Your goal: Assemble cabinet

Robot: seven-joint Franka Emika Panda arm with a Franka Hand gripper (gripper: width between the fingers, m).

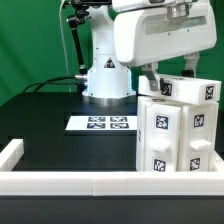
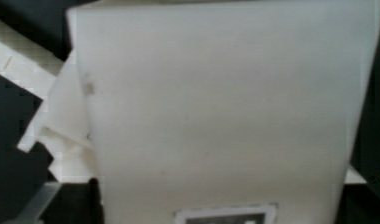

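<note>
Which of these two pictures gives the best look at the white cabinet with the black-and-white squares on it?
The exterior view. There the cabinet stands on the black table with several square tags visible on its faces, the robot's arm above it. The wrist view is so close that the cabinet is mostly one blurred white face, with only part of one tag at the picture's edge.

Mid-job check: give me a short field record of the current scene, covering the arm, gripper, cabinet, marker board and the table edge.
arm: bent low over the cabinet on the exterior view's right
gripper: at the cabinet's top; finger state cannot be told
cabinet: white, tagged, upright on the black table; fills the wrist view
marker board: flat in front of the robot base, apart from the cabinet
border rail: low and white, along the near table edge
</note>
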